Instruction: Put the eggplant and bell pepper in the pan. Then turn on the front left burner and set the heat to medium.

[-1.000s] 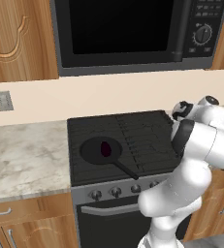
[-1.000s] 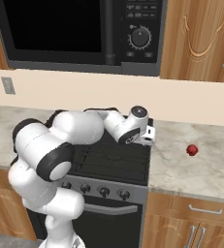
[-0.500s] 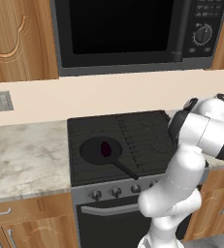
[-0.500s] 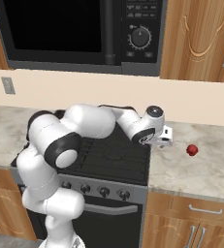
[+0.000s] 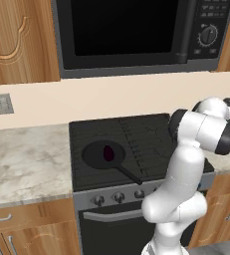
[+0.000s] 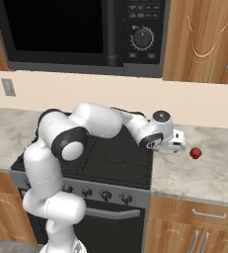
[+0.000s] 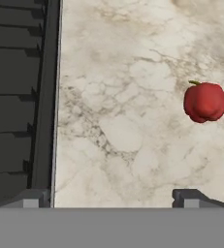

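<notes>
**Supervisor:** Report the layout, largest item first.

**Operator:** I have the cooktop with the marble worktop on its right side. The pan sits on the front left burner, handle pointing toward the front right. The eggplant lies inside the pan. I judge that half of the loading as done.

**Supervisor:** Locate the bell pepper.

**Operator:** The bell pepper rests on the worktop to the right of the cooktop, well apart from the pan. It is roundish, so I see no long axis to align to; its green stem shows at the top in the hand view.

**Supervisor:** Gripper condition?

**Operator:** The gripper has its fingers spread fully apart and carries nothing. In the right base view it hangs above the worktop just past the cooktop edge, near the bell pepper but not touching it.

**Supervisor:** State the relation the next move depends on.

**Operator:** In the hand view the bell pepper lies ahead of the fingertips and offset toward the right-hand one, not centred between them. I judge the gripper must travel further right, away from the cooktop, and then descend so the fingers straddle the bell pepper.
</notes>
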Available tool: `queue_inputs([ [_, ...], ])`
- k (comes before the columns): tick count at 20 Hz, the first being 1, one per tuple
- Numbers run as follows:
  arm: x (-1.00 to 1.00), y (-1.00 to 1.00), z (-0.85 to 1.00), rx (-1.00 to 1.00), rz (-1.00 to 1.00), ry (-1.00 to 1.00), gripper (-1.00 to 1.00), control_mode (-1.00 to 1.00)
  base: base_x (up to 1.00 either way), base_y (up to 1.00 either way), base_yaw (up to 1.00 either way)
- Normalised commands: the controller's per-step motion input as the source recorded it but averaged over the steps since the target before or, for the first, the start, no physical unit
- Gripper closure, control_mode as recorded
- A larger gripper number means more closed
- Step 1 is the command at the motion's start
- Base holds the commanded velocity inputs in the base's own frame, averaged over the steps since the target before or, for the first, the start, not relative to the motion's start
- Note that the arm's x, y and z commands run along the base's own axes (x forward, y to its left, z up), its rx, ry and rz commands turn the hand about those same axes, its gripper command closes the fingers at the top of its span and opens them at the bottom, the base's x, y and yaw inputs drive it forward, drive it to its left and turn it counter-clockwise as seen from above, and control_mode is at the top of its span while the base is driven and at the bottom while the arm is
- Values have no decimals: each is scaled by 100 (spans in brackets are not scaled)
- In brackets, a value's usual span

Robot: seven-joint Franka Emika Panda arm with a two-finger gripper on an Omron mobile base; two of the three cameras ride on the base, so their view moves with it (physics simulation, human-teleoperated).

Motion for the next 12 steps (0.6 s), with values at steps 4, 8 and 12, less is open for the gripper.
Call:
queue_inputs([
  [4,9,-28,3,1,-1,0,-100,-100,0,0,0],
  [8,29,-33,0,1,0,0,-100,-100,0,0,0],
  [12,52,-46,0,0,0,0,-100,-100,0,0,0],
])
